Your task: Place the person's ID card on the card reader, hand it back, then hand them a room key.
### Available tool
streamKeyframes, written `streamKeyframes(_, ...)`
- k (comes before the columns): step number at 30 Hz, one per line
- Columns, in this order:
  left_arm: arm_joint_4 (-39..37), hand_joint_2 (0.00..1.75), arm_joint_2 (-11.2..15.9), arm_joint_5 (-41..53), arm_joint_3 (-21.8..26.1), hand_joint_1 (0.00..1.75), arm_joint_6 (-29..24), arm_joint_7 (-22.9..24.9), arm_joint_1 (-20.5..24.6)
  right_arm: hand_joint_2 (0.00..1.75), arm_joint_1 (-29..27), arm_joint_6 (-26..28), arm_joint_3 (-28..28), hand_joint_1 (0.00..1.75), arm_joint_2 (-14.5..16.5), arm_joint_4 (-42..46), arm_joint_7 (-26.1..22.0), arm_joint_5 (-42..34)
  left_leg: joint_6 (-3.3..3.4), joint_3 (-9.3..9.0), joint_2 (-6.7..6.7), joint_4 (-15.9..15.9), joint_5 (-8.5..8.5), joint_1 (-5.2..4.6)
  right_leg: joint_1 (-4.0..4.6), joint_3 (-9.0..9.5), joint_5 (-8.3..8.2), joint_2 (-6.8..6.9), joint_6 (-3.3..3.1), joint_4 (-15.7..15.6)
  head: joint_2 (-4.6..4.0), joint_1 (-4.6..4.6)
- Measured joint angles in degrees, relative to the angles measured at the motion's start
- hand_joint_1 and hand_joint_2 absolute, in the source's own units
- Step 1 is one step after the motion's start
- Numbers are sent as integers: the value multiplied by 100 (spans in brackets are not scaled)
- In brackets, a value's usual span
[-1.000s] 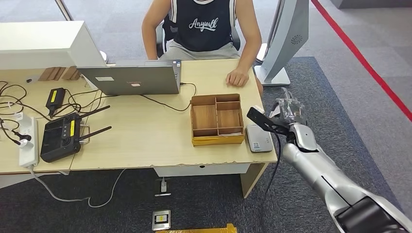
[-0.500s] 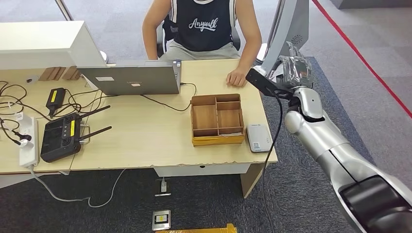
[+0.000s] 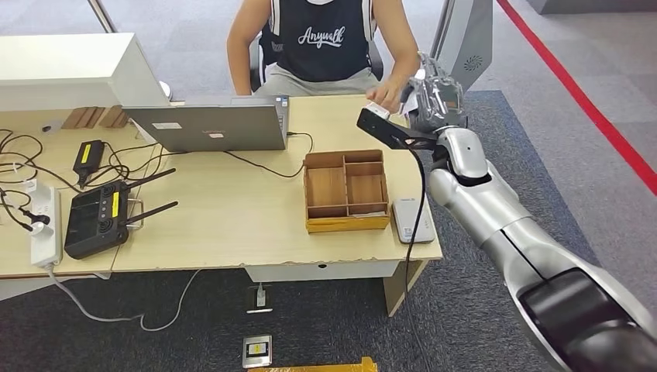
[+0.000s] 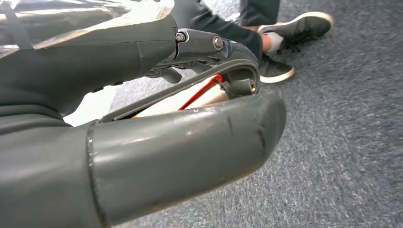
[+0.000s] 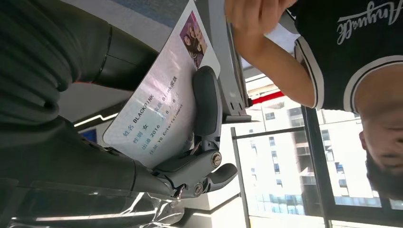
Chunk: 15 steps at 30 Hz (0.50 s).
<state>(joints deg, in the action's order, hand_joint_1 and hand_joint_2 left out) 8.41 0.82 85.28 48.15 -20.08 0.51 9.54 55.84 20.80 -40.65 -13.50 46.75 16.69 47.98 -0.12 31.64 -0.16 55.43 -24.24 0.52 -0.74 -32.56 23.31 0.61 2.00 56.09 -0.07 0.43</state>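
Now the right hand [image 3: 435, 94], gripping the ID card [image 5: 159, 102], has been raised from beside the reader [image 3: 411, 220] to the person's hand [image 3: 385, 97]; handback is judged underway.

Even bright daylight, soft shadows; floor motion-blurred in left wrist view; windows overexposed in right wrist view.

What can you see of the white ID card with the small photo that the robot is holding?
The white ID card is a thin, flat, glossy card with rounded corners. A small colour photo sits in one corner, and rows of dark printed text run along its face. The right hand holds it, with a dark finger pressed across the printed face. In the head view that hand is raised at the far right edge of the desk, close to the person's hand. Whether the person touches the card cannot be told.
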Motion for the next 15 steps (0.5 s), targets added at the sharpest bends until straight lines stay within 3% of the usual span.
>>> streamKeyframes(7, 0, 0, -10, 105, -151, 0, 51, 34, 168, 175, 234, -133, -180, 175, 611, -332, 9, 326, 0, 1, -2, 0, 0, 1, 1, -3, 1, 0, -2, -1, 0, 0)
streamKeyframes(15, 0, 0, -12, 105, -214, 0, 51, 32, 170, 175, 331, -124, -307, 175, 858, -629, -27, 331, 2, 3, 0, 1, -2, -1, 0, -4, 1, 0, -2, -6, 0, 1)
